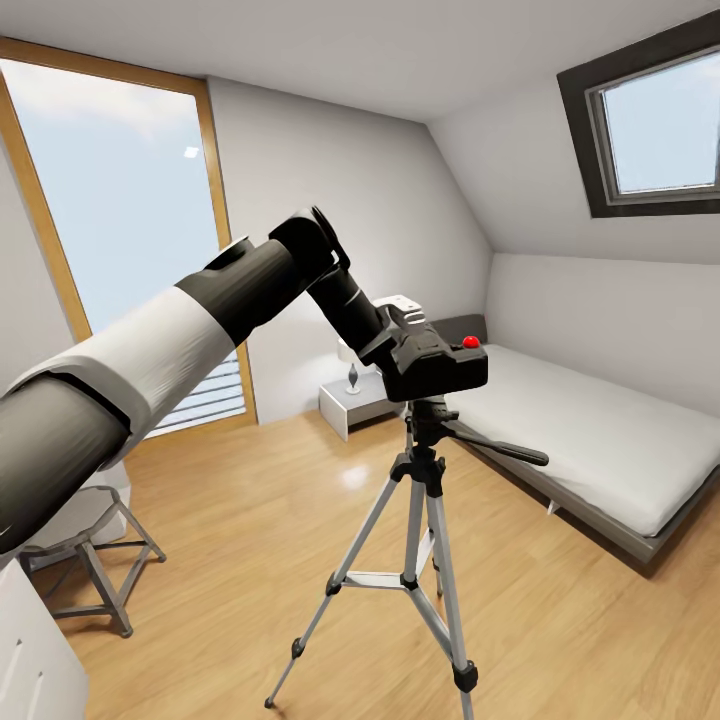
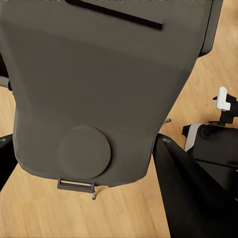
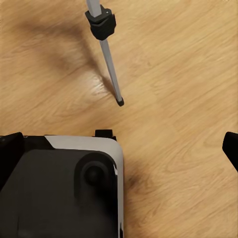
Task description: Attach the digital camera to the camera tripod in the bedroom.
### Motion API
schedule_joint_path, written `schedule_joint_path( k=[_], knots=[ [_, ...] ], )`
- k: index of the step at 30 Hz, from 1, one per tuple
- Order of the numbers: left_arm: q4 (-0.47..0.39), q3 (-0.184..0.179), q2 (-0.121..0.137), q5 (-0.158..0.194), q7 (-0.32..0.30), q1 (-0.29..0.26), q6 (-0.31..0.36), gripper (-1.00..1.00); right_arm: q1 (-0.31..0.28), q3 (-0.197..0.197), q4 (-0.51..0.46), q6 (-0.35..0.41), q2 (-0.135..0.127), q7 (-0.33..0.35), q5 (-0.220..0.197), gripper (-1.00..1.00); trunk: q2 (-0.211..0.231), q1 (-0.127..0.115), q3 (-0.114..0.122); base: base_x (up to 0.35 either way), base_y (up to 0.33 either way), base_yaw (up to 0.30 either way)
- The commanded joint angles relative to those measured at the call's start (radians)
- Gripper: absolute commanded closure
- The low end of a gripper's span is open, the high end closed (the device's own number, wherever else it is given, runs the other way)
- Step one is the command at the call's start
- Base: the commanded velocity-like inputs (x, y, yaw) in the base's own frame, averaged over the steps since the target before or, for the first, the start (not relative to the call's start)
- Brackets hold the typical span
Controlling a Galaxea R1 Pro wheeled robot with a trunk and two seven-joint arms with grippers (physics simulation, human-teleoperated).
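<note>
Closest to the robot, at about 7 o'clock in the head view, a grey folding stool (image 1: 95,560) sits on the wood floor (image 1: 250,530), well apart from the action. The left arm (image 1: 200,320) reaches out from 8 o'clock toward centre, and the left gripper (image 1: 405,345) is clamped on the digital camera (image 1: 440,368), fingers (image 2: 191,193) either side of the dark body in the left wrist view. The camera sits level, red button up, directly on top of the black head of the camera tripod (image 1: 420,520); body and head look to be touching, no gap visible from here. The tripod stands upright, three legs spread, pan handle sticking out toward 3 o'clock. In the right wrist view one tripod leg (image 3: 106,59) and its foot on the floor show beside the robot's base (image 3: 59,188); the right gripper's fingertips sit at the frame edges, widely apart, nothing between them. Beyond the tripod: grey bed (image 1: 600,440) at 3 o'clock, nightstand (image 1: 350,400) with a small lamp at 12, tall wood-framed window (image 1: 110,220) at 10. My read: transport and alignment done, camera placed on the mount. Can't tell whether it's actually latched. Left: confirm attachment, open the claw, back the arm off without nudging the tripod.
</note>
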Motion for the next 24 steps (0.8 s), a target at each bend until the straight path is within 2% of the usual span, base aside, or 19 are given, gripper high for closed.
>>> schedule_joint_path(
  k=[1,19,24],
  knots=[
    [0.0,0.0,0.0,-0.011,-0.01,-0.001,0.011,1.0,0.0,0.009,0.001,-0.003,0.0,0.0,-0.011,-1.0,-0.001,0.0,0.0,0.0,0.0,0.0],
    [-0.001,0.0,0.001,-0.011,-0.01,0.0,0.011,1.0,0.0,0.007,0.001,-0.003,0.0,-0.001,-0.011,-1.0,-0.001,0.0,0.0,0.0,0.0,-0.001],
    [-0.001,0.0,0.001,-0.011,-0.01,0.0,0.011,1.0,0.0,0.007,0.001,-0.002,0.0,0.0,-0.011,-1.0,-0.001,0.0,0.0,0.0,0.0,-0.097]
  ],
)
